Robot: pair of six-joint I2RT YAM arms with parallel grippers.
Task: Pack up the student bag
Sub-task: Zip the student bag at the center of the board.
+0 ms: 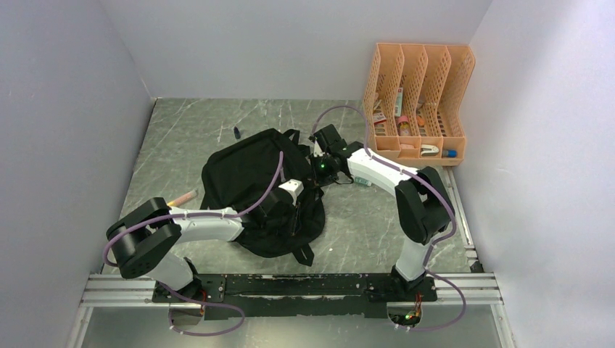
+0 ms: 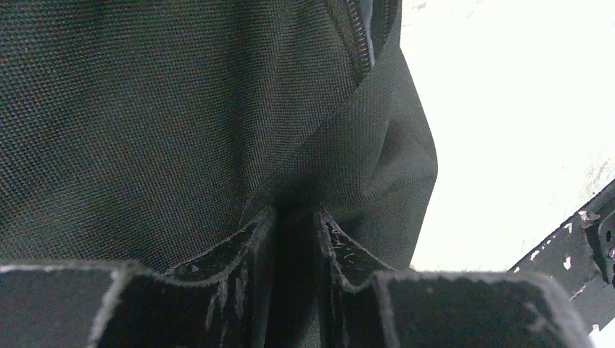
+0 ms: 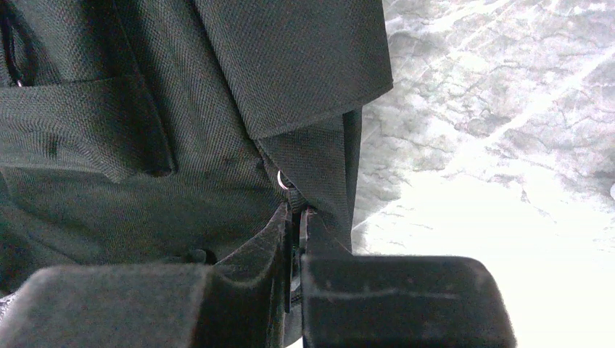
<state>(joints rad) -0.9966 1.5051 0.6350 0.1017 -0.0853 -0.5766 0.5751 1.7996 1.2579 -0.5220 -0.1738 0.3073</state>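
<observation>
The left gripper (image 2: 294, 212) pinches a fabric fold of the black student bag (image 1: 243, 174). The right gripper (image 3: 297, 214) is pressed together on a thin tab by a small ring (image 3: 283, 179). Likely unzipping: hold the fabric taut and pull along the track. The bag lies flat mid-table, its long axis seemingly diagonal; top end unclear.

Orange organiser (image 1: 420, 94) stands at far right corner of marble table (image 1: 188, 123), small items in its slots. Pink cylinder (image 1: 183, 196) lies left; small dark object (image 1: 237, 132) far centre
</observation>
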